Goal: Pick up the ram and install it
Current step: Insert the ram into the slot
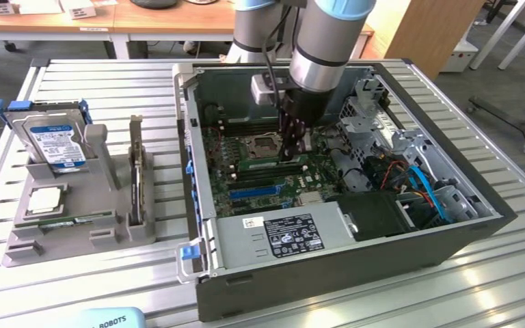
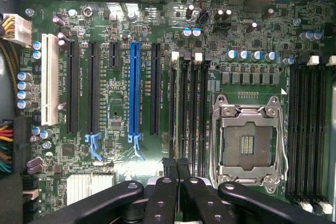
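One ram (image 1: 69, 221), a thin green stick with a small white label, lies flat in the front of the grey holder (image 1: 25, 249) at the exterior view's left, outside the computer. My gripper (image 1: 290, 154) hangs far from it, down inside the open computer case (image 1: 335, 273), just above the motherboard beside the silver processor socket (image 1: 264, 145). In the wrist view the black fingertips (image 2: 169, 162) stand close together, so the gripper (image 2: 176, 163) is shut, over the row of long dark memory slots (image 2: 194, 108) next to the socket (image 2: 247, 142). I hold another thin green ram stick on edge between the fingers.
The grey holder also carries an upright hard drive (image 1: 55, 140), a square silver chip (image 1: 46, 198) and a tall dark card (image 1: 136, 181). Inside the case lie a blue card slot (image 2: 134, 93), a white slot (image 2: 49, 77), cables (image 1: 422, 184) and a drive cage (image 1: 381, 126).
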Robot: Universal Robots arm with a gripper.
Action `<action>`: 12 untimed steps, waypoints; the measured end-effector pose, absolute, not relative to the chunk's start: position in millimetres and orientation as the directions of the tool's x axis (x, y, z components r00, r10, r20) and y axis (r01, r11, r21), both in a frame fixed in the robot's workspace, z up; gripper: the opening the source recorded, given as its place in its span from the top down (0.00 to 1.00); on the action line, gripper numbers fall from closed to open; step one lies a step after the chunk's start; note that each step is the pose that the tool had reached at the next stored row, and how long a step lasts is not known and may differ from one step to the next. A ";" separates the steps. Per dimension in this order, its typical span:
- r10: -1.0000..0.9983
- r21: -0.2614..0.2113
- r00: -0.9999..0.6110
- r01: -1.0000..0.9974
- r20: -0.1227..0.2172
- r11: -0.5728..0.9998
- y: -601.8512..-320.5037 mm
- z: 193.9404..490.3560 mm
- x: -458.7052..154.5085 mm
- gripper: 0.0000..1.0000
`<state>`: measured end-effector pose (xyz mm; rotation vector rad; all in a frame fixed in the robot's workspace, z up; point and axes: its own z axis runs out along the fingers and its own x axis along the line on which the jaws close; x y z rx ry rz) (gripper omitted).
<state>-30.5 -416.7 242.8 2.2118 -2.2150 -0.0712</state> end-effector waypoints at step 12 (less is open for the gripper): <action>-1.000 0.040 -0.002 -0.999 -0.025 0.001 -416.1 239.6 -30.5 0.88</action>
